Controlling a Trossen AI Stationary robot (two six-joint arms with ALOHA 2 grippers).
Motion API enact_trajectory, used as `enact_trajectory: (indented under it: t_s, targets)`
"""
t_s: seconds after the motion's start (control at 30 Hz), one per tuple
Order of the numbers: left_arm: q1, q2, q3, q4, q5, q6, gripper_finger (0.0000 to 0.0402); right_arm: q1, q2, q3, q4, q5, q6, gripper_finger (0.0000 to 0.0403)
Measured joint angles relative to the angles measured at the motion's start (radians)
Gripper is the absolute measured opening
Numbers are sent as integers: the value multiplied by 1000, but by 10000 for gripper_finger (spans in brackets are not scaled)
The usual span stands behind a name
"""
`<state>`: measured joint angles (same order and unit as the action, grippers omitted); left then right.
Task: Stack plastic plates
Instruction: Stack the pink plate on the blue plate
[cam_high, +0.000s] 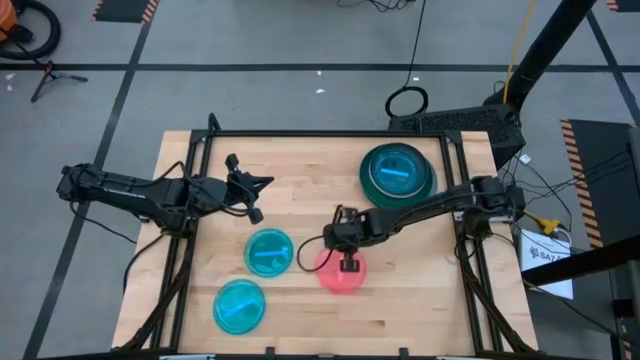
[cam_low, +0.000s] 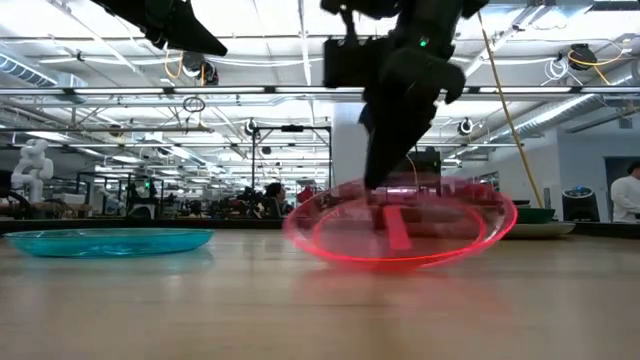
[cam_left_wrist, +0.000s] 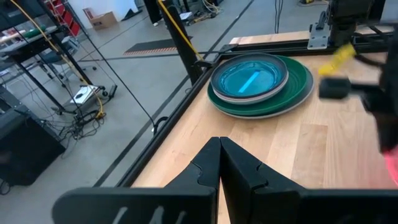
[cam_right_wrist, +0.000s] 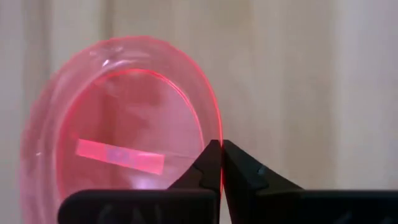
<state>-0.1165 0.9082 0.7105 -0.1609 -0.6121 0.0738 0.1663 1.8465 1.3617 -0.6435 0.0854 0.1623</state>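
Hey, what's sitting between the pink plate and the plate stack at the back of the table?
Only bare wood table and the right arm crossing above, between the pink plate and the stack, in the high view.

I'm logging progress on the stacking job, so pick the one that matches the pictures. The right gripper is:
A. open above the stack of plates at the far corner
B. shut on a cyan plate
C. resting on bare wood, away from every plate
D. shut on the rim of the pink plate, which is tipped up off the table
D: the right gripper is shut on the rim of the pink plate, and the low view shows that plate tilted, one edge lifted off the table.
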Motion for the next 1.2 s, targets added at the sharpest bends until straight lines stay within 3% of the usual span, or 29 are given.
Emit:
enact_trajectory:
  t_s: [0.17, 0.33, 0.57, 0.77, 0.93, 1.2]
  targets:
    - [0, -2, 0, 2, 0, 0, 12, -41, -134, -44, -95, 98, -26, 1]
    - [0, -2, 0, 2, 0, 0, 12, -133, -322, -195, -39, 98, -15, 1]
    - [0, -2, 0, 7, 0, 10, 12, -366, -589, -446, 126, 101, 79, 0]
    - [0, -2, 0, 16, 0, 14, 12, -588, -752, -562, 158, 49, 119, 0]
    - [0, -2, 0, 16, 0, 19, 12, -733, -817, -574, 133, 22, 247, 0]
    - [0, -2, 0, 16, 0, 19, 12, -857, -799, -574, 69, 24, 264, 0]
